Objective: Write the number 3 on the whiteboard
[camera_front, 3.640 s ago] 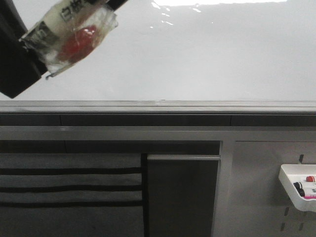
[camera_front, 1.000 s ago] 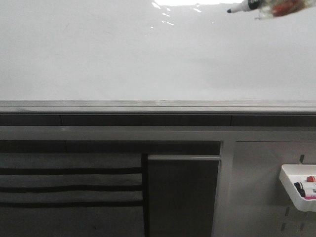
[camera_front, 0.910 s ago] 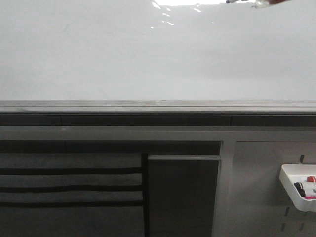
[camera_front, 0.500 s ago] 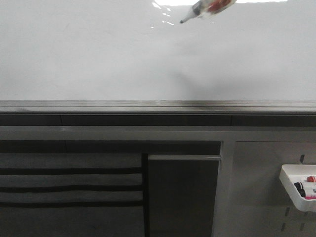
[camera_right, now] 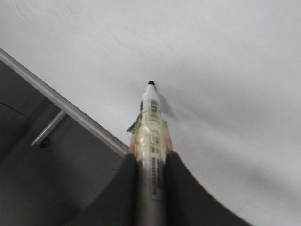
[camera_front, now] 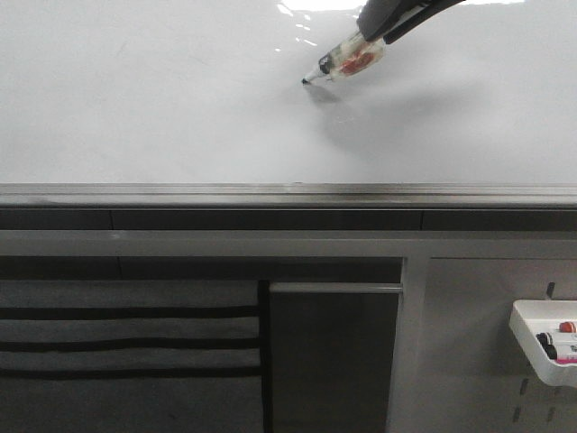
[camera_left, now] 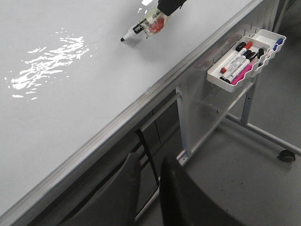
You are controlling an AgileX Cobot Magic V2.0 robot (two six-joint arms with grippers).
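Glossy white, the whiteboard (camera_front: 162, 99) is 1 flat panel with a grey metal edge rail (camera_front: 270, 192); no digit shows on it. 1 marker (camera_front: 343, 61), wrapped in clear tape, tilts with its black tip at the board surface, clamped between the 2 dark fingers of the right gripper (camera_right: 151, 174). Left gripper (camera_left: 146, 197): fingers slightly parted, holding nothing. 1 white tray (camera_left: 214, 77) below the rail holds several markers.

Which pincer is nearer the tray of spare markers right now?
Likely the left. Left pincer hangs off the whiteboard edge, looking down at the marker tray; right pincer is over the board, shut on the marker.
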